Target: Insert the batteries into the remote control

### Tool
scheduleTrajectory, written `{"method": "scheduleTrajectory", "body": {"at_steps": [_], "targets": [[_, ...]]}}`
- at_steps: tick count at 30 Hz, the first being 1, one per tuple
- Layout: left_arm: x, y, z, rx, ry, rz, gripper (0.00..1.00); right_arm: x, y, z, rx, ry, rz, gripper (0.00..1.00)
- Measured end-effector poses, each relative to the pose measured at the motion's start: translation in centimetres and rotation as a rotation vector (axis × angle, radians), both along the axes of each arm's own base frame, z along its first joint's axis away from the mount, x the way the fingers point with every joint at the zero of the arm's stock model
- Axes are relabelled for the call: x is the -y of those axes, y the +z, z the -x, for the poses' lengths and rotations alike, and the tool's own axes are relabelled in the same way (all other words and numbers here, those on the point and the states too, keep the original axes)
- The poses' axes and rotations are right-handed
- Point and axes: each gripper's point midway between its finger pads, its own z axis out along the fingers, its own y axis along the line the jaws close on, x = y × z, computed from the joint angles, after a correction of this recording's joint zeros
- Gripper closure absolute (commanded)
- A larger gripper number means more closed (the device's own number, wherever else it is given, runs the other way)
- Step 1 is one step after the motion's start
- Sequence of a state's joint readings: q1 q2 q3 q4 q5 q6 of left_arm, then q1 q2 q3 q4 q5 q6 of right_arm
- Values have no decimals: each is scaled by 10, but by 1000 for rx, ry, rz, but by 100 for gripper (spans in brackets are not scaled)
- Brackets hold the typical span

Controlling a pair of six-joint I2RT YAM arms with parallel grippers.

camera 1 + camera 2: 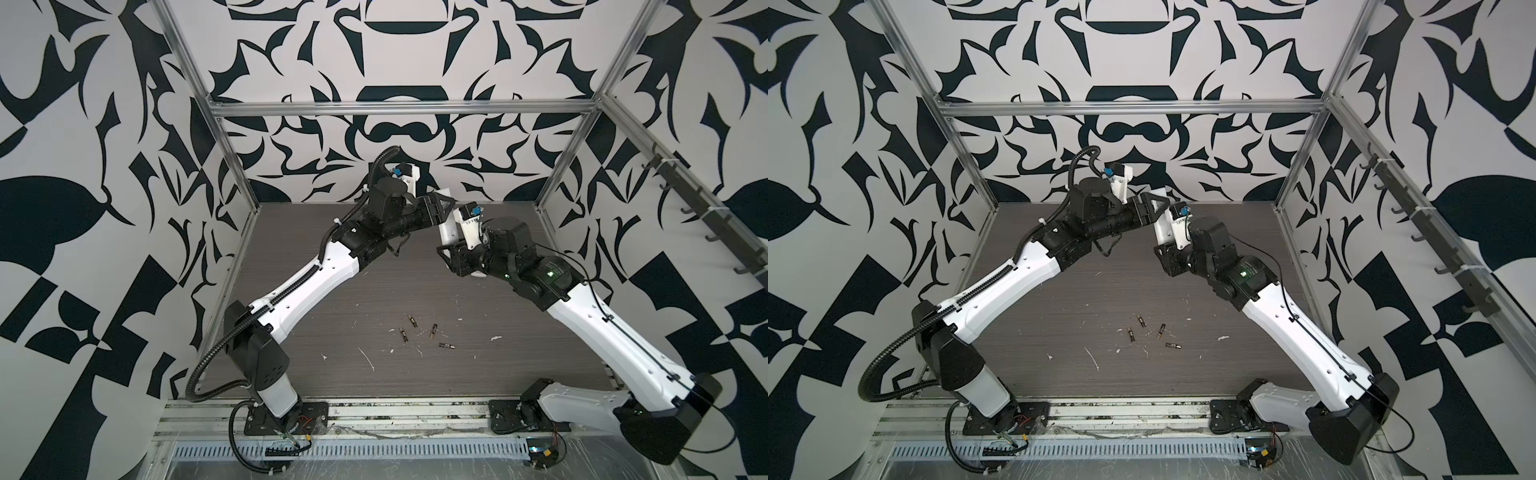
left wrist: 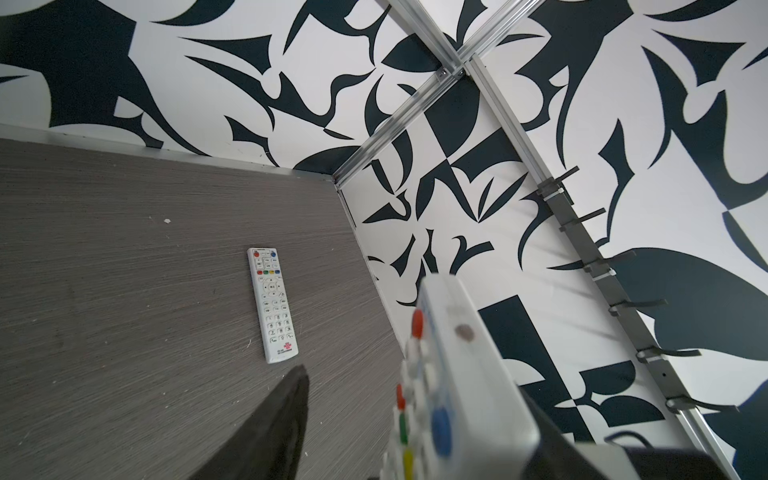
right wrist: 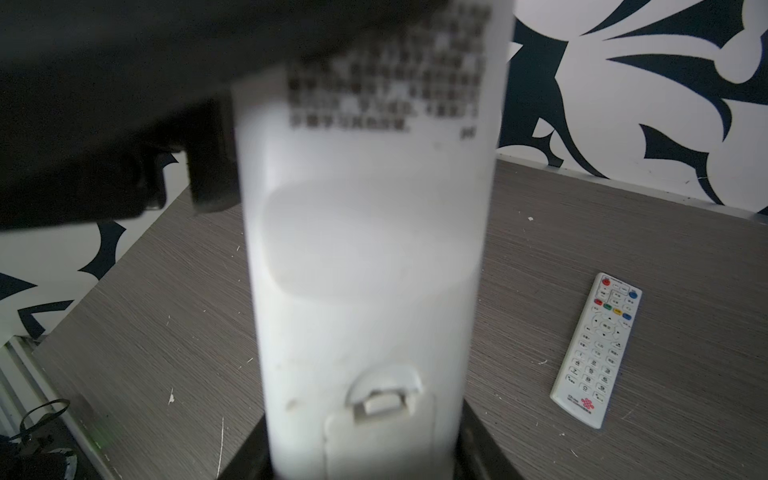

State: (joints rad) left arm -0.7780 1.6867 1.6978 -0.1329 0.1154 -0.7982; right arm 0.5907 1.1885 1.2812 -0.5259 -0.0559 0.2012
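While the right fingers (image 3: 478,461) pinch the held remote (image 3: 365,270) by its lid end, up in the air, the left fingers (image 2: 270,424) are spread around its other end with a gap, not squeezing. Its battery lid (image 3: 376,432) is on (the little latch looks shut). All four batteries (image 1: 433,330) lie on the bench (image 1: 478,374), far from the held remote. A second remote (image 2: 272,305) lies face up on the bench, lower than the held remote. I think the job has hardly started: lid off first, then batteries in.
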Motion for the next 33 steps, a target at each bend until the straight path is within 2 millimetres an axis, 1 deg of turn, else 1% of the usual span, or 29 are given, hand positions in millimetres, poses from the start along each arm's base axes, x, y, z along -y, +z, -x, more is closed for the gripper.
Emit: {"method": "scheduleTrajectory", "body": {"at_steps": [3, 8, 14, 15, 16, 17, 18, 19, 21, 24, 26, 30, 33], "targets": [[7, -9, -1, -14, -3, -6, 46, -1, 0, -1, -1, -2, -3, 100], [13, -9, 4, -13, -15, -3, 58, -1, -2, -2, -3, -3, -3, 100], [15, -7, 5, -2, -12, -3, 79, -2, -2, -2, -2, -1, -2, 100], [14, -9, 5, 6, -7, -15, 83, -2, -2, -2, 0, 2, 3, 97], [14, -10, 5, 5, -8, -21, 86, -2, -2, -1, 0, 4, 5, 88], [14, -12, 5, 2, -7, -27, 88, -2, -2, -1, 1, 8, 6, 79], [13, -13, 5, 0, -6, -36, 91, -3, -3, 0, 0, 15, 6, 63], [13, -13, 5, -1, -6, -40, 94, -4, -3, 0, -1, 18, 6, 54], [11, -12, 5, 1, -3, -55, 99, -5, -3, 1, 0, 32, 3, 40], [10, -9, 8, 6, -14, -75, 99, -11, 2, 8, 23, 97, 3, 22], [8, -8, 9, 8, -26, -87, 100, -14, 8, 17, 42, 141, -1, 18], [2, -10, 12, 0, -68, -120, 100, -10, 23, 38, 93, 212, 3, 17], [-9, -17, 11, -25, -102, -147, 100, -2, 35, 57, 140, 256, 10, 17]]}}
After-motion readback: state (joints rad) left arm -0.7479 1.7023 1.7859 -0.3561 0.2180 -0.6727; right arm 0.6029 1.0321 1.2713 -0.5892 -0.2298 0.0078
